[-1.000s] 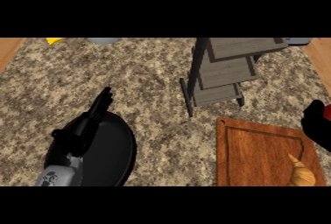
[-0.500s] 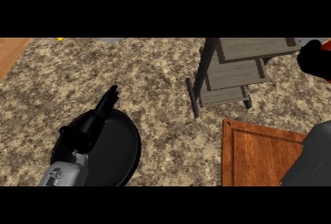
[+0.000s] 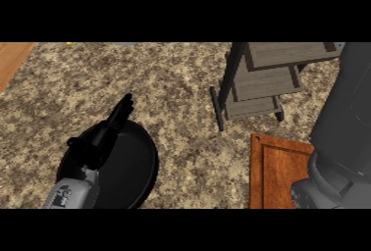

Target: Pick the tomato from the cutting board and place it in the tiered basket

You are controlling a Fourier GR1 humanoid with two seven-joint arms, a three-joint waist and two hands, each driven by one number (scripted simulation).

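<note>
Tomato: not visible anywhere; cannot tell whether it is held or placed. Cutting board [image 3: 279,171], as far as it shows, carries nothing. Tiered basket [image 3: 264,81]: the visible trays look bare. Right forearm [image 3: 344,127] crosses the right edge; the right hand is out of view. Left hand [image 3: 109,130], fingers straight, rests over a dark round pan [image 3: 134,171] on the tabletop [image 3: 167,73]. Judgement: transfer under way, placement unconfirmed.

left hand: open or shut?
Open: the left hand has straight fingers lying over the black pan, holding nothing.
</note>
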